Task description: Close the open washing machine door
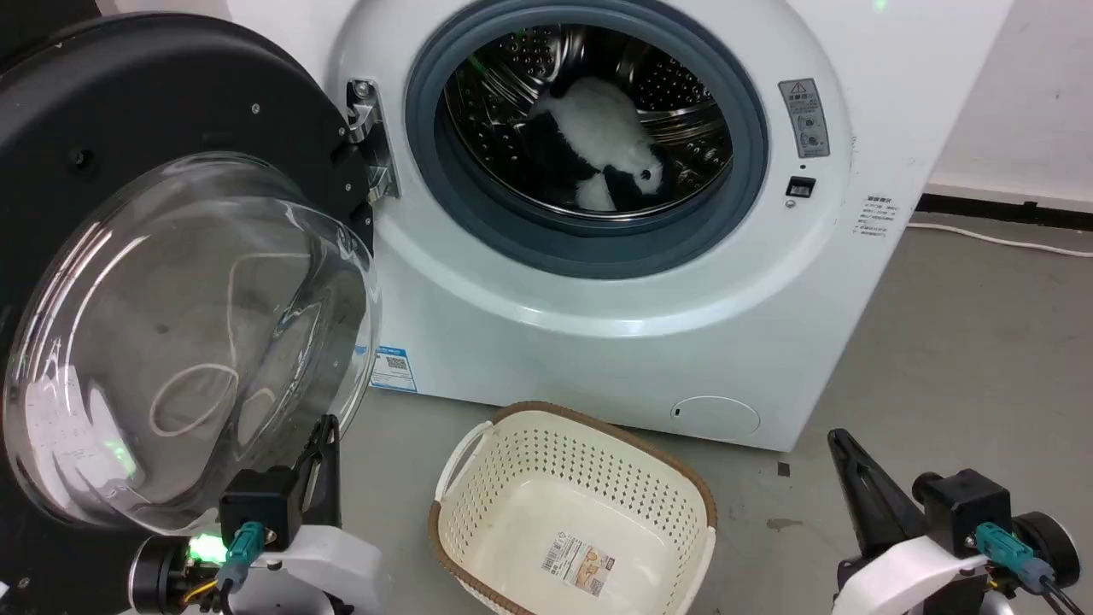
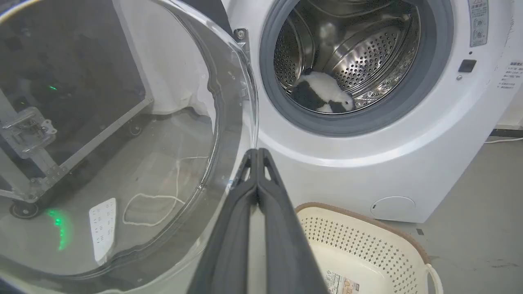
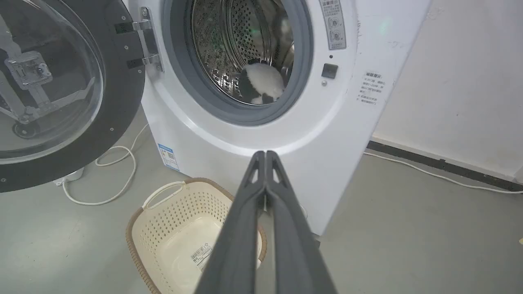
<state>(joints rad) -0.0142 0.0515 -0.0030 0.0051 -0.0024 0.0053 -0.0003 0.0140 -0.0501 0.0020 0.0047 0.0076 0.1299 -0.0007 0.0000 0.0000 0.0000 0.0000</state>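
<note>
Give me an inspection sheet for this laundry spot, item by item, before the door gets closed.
Surface: grey floor, lightly stained.
Job's things: washing machine door swung wide open; washing machine drum holds a black-and-white soft toy.
Clutter: empty cream basket on the floor before the machine.
Grippers: left gripper shut, beside the door's glass; right gripper shut, holding nothing.
Cables: white cable looped on the floor beneath the door; second cable along the wall base.
Surroundings: pale wall right of the machine.

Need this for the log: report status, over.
Left gripper shut, empty, beside washing machine door. Right gripper shut, empty. Door wide open. Basket on floor below; toy inside drum.
</note>
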